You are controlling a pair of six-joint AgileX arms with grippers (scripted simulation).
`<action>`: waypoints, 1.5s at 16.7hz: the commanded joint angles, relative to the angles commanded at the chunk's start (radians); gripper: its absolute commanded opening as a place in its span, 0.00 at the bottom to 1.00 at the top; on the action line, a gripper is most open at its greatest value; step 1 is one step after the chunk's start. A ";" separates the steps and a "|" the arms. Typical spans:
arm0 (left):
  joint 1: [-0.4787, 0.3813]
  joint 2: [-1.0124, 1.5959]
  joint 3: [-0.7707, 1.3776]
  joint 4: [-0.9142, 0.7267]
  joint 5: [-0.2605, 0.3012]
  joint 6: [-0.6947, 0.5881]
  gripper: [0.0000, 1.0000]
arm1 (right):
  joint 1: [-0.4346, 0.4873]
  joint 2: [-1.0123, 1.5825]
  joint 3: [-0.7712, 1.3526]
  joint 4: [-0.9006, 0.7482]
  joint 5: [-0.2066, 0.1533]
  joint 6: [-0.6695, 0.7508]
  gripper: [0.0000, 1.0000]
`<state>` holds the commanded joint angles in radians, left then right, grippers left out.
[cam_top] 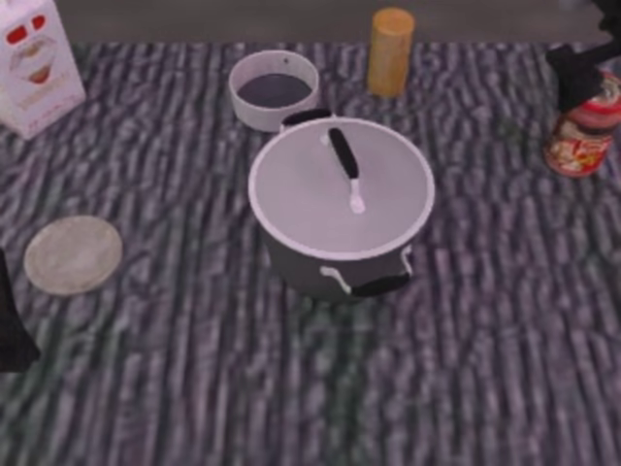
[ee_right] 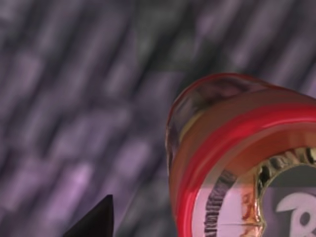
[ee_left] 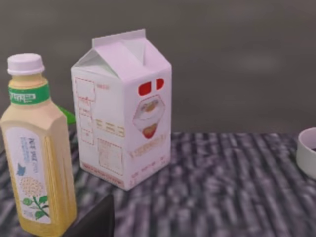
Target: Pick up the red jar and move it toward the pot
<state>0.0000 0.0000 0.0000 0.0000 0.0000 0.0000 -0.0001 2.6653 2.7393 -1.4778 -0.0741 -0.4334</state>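
Note:
The red jar (cam_top: 582,136), with a red, yellow and white label, stands at the table's right edge. My right gripper (cam_top: 582,76) hangs over its top and hides the lid. Up close in the right wrist view, the red jar (ee_right: 237,158) fills the frame; one dark fingertip (ee_right: 98,219) shows beside it, a strip of cloth between them, so the gripper is open. The pot (cam_top: 340,189), dark grey with a pale lid and black handles, sits mid-table, left of the jar. My left gripper (cam_top: 12,330) is parked at the left edge, open.
A white bowl (cam_top: 274,89) and an orange-yellow cylinder (cam_top: 390,50) stand behind the pot. A milk carton (cam_top: 34,63) is at the back left, a pale disc (cam_top: 73,254) at the left. The left wrist view shows the carton (ee_left: 123,108) and a drink bottle (ee_left: 37,148).

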 joint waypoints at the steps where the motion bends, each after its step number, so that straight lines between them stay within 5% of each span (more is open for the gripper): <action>1: 0.000 0.000 0.000 0.000 0.000 0.000 1.00 | 0.001 -0.003 -0.014 0.014 0.000 0.000 1.00; 12: 0.000 0.000 0.000 0.000 0.000 0.000 1.00 | 0.009 -0.026 -0.245 0.220 0.001 0.008 1.00; 25: 0.000 0.000 0.000 0.000 0.000 0.000 1.00 | 0.009 -0.026 -0.245 0.220 0.001 0.008 0.02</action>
<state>0.0000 0.0000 0.0000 0.0000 0.0000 0.0000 0.0090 2.6392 2.4944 -1.2579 -0.0734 -0.4256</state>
